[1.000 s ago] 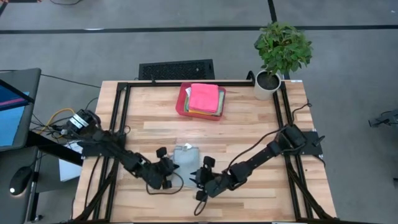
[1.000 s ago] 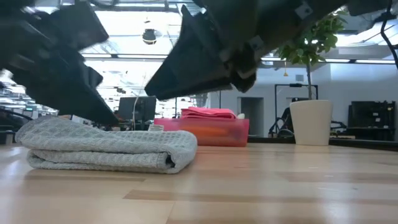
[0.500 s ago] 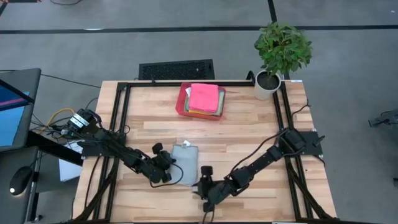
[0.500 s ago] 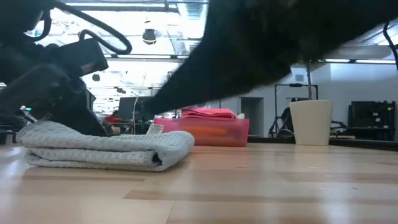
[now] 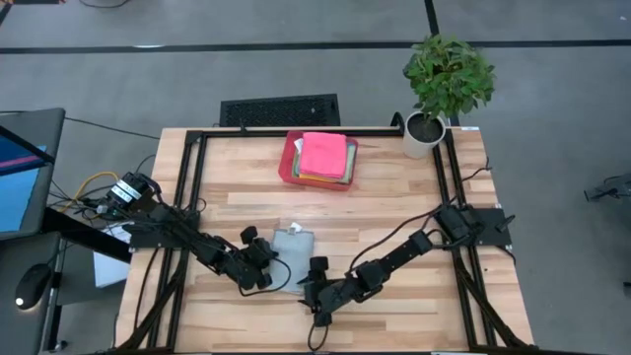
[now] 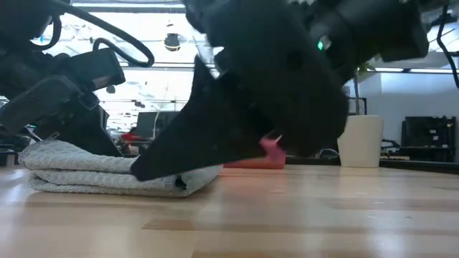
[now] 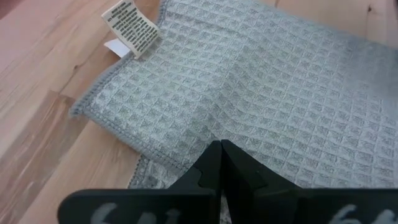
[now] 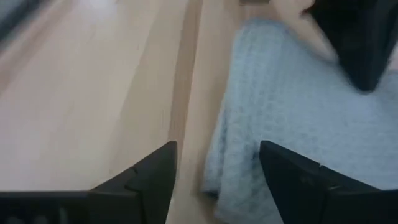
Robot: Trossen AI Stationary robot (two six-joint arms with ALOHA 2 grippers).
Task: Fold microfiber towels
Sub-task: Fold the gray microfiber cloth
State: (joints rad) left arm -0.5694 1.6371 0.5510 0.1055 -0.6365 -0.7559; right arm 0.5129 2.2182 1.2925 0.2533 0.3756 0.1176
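Note:
A grey microfiber towel (image 5: 294,258) lies folded on the table, its label (image 7: 130,20) at the far end. My left gripper (image 5: 269,266) is shut, with its tips on the towel's left part (image 7: 221,146). My right gripper (image 5: 311,280) is open and low at the towel's near right edge (image 8: 217,165). One of its fingers is over the wood and the other over the cloth. Whether it touches the cloth, I cannot tell. More towels, a pink one (image 5: 323,155) on top, are stacked in the red tray (image 5: 289,163) at the far side. My left gripper rests its shut fingertips (image 7: 222,155) on the towel's top layer, near the left edge (image 7: 186,163). The fingers slant down from the table's left. The towel lies flat on the table beneath them.
A potted plant (image 5: 446,84) stands at the far right corner, with its white pot (image 6: 362,140) showing in the low view. A black slatted thing (image 5: 279,108) lies past the far edge. Bare wood stretches along the table's right side and near edge.
My right gripper has sunk from above the towel to the table and moved toward the towel's near right edge, rolling as it went. My left gripper has shifted a little onto the towel, then kept still. The towel stays folded in place.

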